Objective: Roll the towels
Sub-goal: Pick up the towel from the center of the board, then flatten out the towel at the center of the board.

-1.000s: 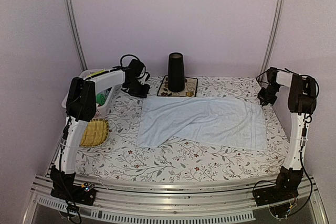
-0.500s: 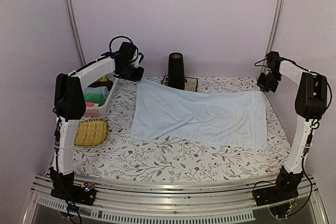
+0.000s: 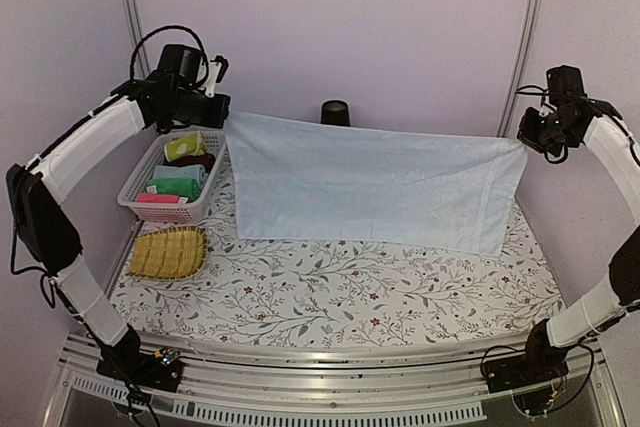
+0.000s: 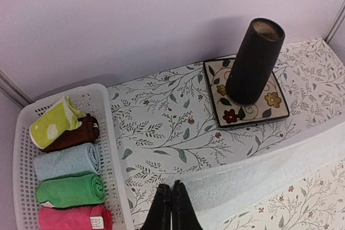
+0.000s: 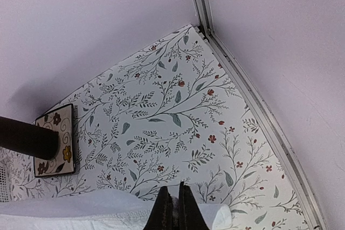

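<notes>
Saw the light blue towel (image 3: 370, 182) stretched wide and flat in the air over the far half of the table (image 3: 350, 297), with its top edge taut from corner to corner and its lower edge down by the flowered tabletop. Could not tell whether that edge touched.

Found the left gripper (image 3: 222, 110) pinched tight on the upper left corner, with fingers pressed together and only cloth between them. Found the right gripper (image 3: 527, 137) likewise clamped on the upper right corner, with fingers all but closed on the hem. Noted both arms raised high, one near each side wall.

Behind the towel, spotted a dark vase (image 4: 253, 57) upright on a square flowered mat (image 4: 269, 106), close to the back wall.

To the left, saw a white basket (image 4: 114, 144) with cloths laid side by side. Found the yellow-green towel (image 4: 54, 125) at its far end, leaning on a brown roll (image 4: 75, 136). Then saw a pale blue roll (image 4: 67, 161), a green roll (image 4: 70, 189) and a pink roll (image 4: 75, 218).

Just nearer than the basket, saw a woven straw tray (image 3: 170, 252) flat on the table, apart from the hanging cloth.
</notes>
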You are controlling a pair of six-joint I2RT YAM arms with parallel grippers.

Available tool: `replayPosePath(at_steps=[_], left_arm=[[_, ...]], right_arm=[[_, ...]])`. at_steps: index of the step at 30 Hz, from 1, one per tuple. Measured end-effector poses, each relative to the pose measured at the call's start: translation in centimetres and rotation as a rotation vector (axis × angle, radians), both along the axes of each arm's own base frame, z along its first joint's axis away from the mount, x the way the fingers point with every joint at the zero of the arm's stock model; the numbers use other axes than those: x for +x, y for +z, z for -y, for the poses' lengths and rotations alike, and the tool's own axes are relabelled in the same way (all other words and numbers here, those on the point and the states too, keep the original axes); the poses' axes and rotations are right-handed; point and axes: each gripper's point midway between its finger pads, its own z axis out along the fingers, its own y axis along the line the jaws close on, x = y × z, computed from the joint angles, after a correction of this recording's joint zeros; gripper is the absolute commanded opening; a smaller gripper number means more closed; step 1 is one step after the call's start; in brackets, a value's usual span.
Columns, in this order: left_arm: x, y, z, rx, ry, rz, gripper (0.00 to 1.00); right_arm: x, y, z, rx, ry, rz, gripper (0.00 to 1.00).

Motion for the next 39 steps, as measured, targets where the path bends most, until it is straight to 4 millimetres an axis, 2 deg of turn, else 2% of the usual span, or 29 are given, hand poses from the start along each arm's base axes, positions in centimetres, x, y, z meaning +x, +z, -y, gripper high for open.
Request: replayPosePath(at_steps=[7, 12, 15, 17, 19, 21, 24, 25, 28, 31, 39], left_arm=[[-8.6, 3.4, -2.7, -0.054, 0.005, 0.077, 0.00], [-14.0, 6.3, -2.9, -0.079, -0.012, 0.153, 0.00], [-15.4, 7.7, -3.0, -0.092, -0.010, 0.185, 0.00], [-15.1, 8.0, -3.3, -0.079, 0.010, 0.185, 0.00], [-14.0, 7.5, -3.1, -0.056, 0.029, 0.169, 0.00], [-12.5, 5.8, -2.6, -0.027, 0.039, 0.126, 0.00], [-9.9, 1.2, -1.7, 0.031, 0.048, 0.025, 0.00], [-8.9, -1.1, -1.5, 0.058, 0.053, -0.024, 0.00], [-6.9, -6.4, -1.1, 0.117, 0.053, -0.127, 0.00], [-5.1, -10.5, -0.6, 0.161, 0.041, -0.192, 0.00], [-0.3, -21.9, -0.5, 0.255, 0.041, -0.345, 0.00]], right_arm=[[-7.8, 5.2, -1.3, -0.001, 0.028, 0.122, 0.02], [-12.2, 8.5, -1.5, -0.001, 0.025, 0.184, 0.02], [-13.3, 9.7, -1.2, -0.008, 0.012, 0.184, 0.02], [-13.3, 9.9, -1.1, -0.015, 0.004, 0.172, 0.02], [-12.7, 9.4, -0.8, -0.028, -0.011, 0.144, 0.02], [-11.7, 8.0, -0.4, -0.045, -0.027, 0.097, 0.02], [-9.4, 4.3, 0.1, -0.070, -0.044, 0.002, 0.02], [-8.5, 2.4, 0.3, -0.080, -0.049, -0.043, 0.02], [-6.1, -3.8, 0.8, -0.113, -0.052, -0.187, 0.02], [-3.9, -8.0, 1.1, -0.144, -0.044, -0.275, 0.02], [2.8, -15.1, 1.6, -0.210, -0.016, -0.345, 0.02]])
